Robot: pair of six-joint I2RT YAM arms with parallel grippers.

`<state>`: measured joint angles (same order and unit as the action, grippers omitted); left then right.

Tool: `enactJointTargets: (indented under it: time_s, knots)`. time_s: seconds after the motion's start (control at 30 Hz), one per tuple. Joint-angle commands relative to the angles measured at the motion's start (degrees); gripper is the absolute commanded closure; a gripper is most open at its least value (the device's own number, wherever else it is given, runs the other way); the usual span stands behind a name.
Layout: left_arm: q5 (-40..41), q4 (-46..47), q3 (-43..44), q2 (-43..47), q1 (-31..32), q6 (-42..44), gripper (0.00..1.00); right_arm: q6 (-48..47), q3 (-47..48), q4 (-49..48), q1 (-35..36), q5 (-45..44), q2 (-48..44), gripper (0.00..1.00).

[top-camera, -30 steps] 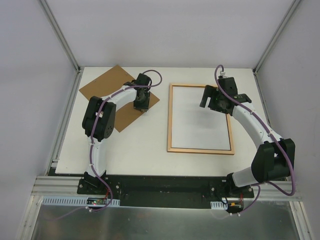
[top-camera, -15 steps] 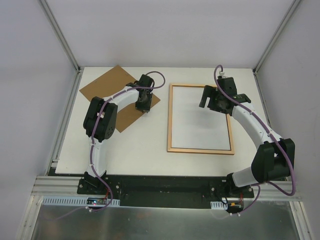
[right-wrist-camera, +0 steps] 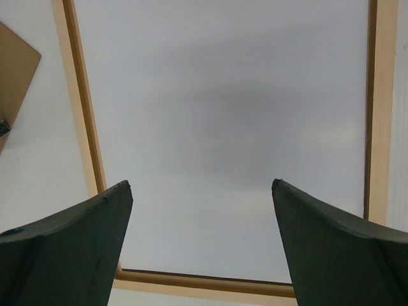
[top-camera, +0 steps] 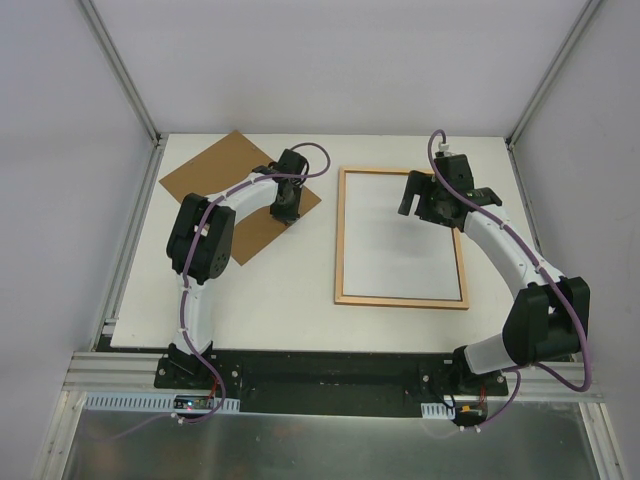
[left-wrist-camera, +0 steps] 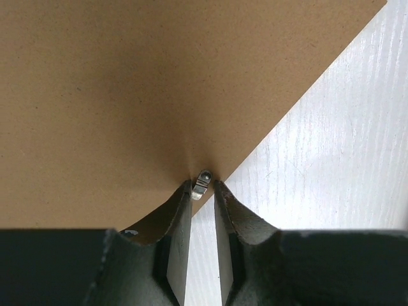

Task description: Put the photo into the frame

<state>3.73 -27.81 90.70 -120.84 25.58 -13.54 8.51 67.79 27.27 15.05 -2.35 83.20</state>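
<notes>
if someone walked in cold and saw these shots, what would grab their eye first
Probably the frame, its orange-brown border lying flat right of the table's centre around a blank white inside, with the right gripper hovering above it, jaws wide apart. Next, the brown board set at an angle in the far left corner, where the left gripper has narrow jaws at a small metal tab on the board's edge.

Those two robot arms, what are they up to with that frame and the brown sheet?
The left gripper is down at the edge of a brown board lying on the table, its fingers nearly closed around a small metal tab there. The right gripper hangs wide open above the frame, which lies flat and shows only a pale, blank inside. No picture print can be seen in any view.
</notes>
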Motion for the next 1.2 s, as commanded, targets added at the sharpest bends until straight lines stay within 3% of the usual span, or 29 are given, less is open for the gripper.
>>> enactJointTargets:
  time_s: [0.0,0.2,0.57,1.17]
  knots:
    - [0.75,-1.72,-1.31,-1.33,0.87,-0.61,0.84,0.10,0.15,-0.81,0.24,-0.46,-1.37,0.07]
    - [0.14,-1.72,-1.31,-1.07,0.87,-1.22,1.00,0.10,-0.11,-1.07,0.68,-0.20,-0.85,0.07]
    - [-1.88,-1.81,-3.41,4.99,0.87,-5.09,1.00,0.89,-0.11,-2.74,4.11,1.20,1.35,0.07]
    - [-6.80,-1.72,-13.00,16.24,2.72,-9.22,1.00,7.48,6.48,-12.41,13.69,11.58,16.03,0.07]
